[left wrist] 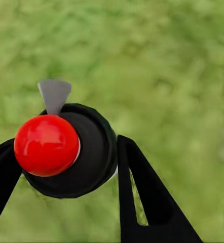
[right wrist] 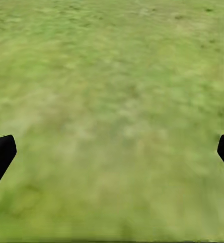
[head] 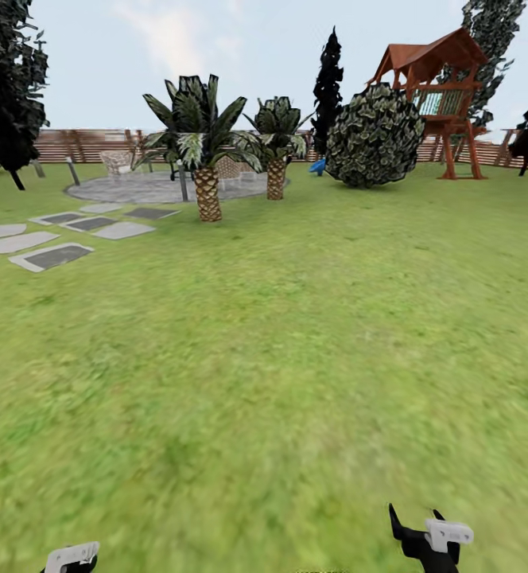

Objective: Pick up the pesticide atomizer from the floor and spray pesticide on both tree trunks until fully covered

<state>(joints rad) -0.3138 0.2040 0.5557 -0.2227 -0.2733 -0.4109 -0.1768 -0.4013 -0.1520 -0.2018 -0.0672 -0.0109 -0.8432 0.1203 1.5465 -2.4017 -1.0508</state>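
You see the atomizer (left wrist: 66, 152) from its top alone; its body is hidden beneath the red cap (left wrist: 46, 145). The head view's bottom edge cuts off the left gripper (head: 71, 557). Beside the round bush (head: 374, 136), a small blue object (head: 318, 165) cannot be identified.

Left gripper (left wrist: 66, 167) clamps the atomizer (left wrist: 66, 152); right gripper (right wrist: 112, 152) spread wide.
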